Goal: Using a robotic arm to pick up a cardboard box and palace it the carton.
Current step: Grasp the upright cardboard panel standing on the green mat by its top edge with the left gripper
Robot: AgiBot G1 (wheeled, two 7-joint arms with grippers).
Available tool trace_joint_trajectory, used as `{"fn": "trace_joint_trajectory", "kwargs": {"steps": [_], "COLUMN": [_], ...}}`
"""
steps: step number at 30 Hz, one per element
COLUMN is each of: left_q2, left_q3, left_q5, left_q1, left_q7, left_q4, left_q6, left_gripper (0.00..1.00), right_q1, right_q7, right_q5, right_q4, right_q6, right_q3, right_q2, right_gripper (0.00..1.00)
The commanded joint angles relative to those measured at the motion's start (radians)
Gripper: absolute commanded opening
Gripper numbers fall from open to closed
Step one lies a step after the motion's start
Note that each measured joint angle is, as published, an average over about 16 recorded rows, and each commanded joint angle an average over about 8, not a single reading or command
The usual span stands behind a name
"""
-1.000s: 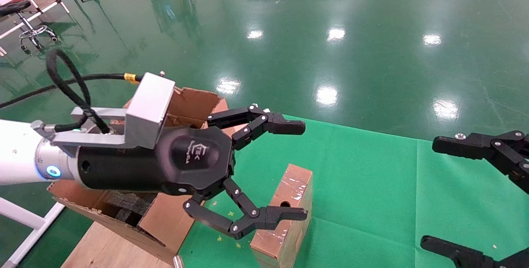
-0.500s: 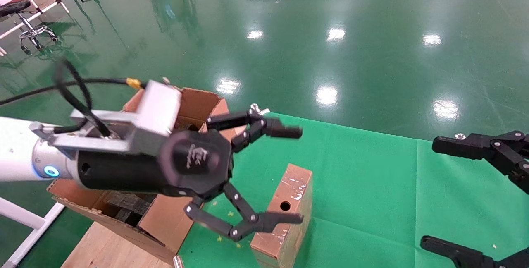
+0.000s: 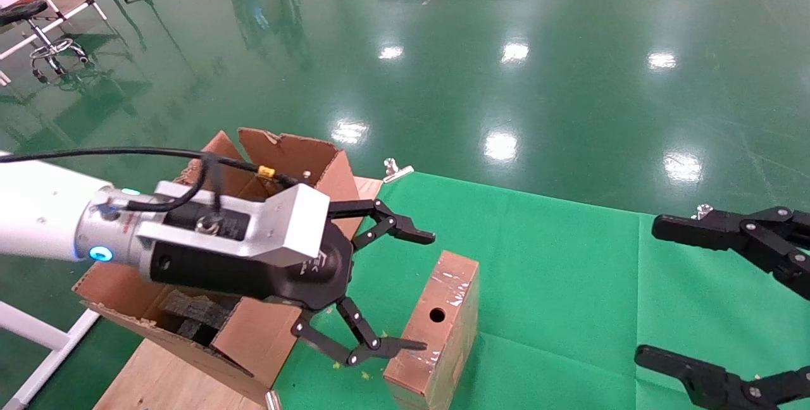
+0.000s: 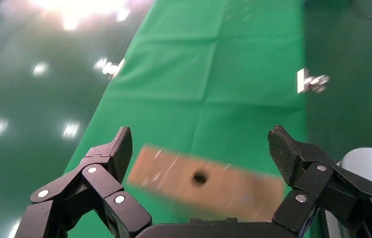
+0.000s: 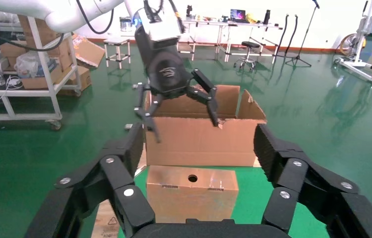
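Green cloth over a glossy green floor carries the small oblong brown cardboard box, framed between the widely spread jaws of the white-armed left gripper, apparently not yet touched, the large flapped carton close behind, while the black right gripper is parked, likewise spread.

Markings visible: a printed triangle symbol on the board at the lower left of the right wrist view, and a pale logo with a small line of print beneath it on the black housing of the left end effector, partly hidden in the head view and too small in the right wrist view; letters not legible. Nothing else readable.
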Motion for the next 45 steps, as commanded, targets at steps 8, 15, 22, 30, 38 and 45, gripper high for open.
{"fn": "trace_joint_trajectory", "kwargs": {"steps": [8,15,22,30,38,45], "left_q2": [0.121,0.223,0.267,0.311,0.361,0.406], "left_q3": [0.150,0.324,0.475,0.647,0.770,0.825], "left_q5": [0.243,0.330,0.322,0.318,0.323,0.336], "left_q1": [-0.240,-0.408,-0.496,-0.581,-0.617,-0.604], "left_q7": [-0.388,-0.681,-0.868,-1.003,-1.079,-1.139], "left_q4": [0.022,0.071,0.085,0.044,0.026,0.011], "left_q6": [0.030,0.072,0.076,0.072,0.052,0.032], "left_gripper": [1.00,1.00,1.00,1.00,1.00,1.00], "right_q1": [0.000,0.001,0.001,0.001,0.001,0.001], "right_q7": [0.000,-0.001,-0.001,-0.001,-0.002,-0.002], "right_q5": [0.000,0.001,0.001,0.001,0.002,0.002], "right_q4": [-0.001,-0.001,-0.001,-0.001,-0.001,-0.001], "right_q6": [0.000,0.000,0.000,0.001,0.001,0.001], "right_q3": [-0.001,-0.001,-0.002,-0.002,-0.003,-0.003], "right_q2": [0.000,0.000,0.001,0.001,0.001,0.001], "right_gripper": [0.00,0.00,0.00,0.00,0.00,0.00]}}
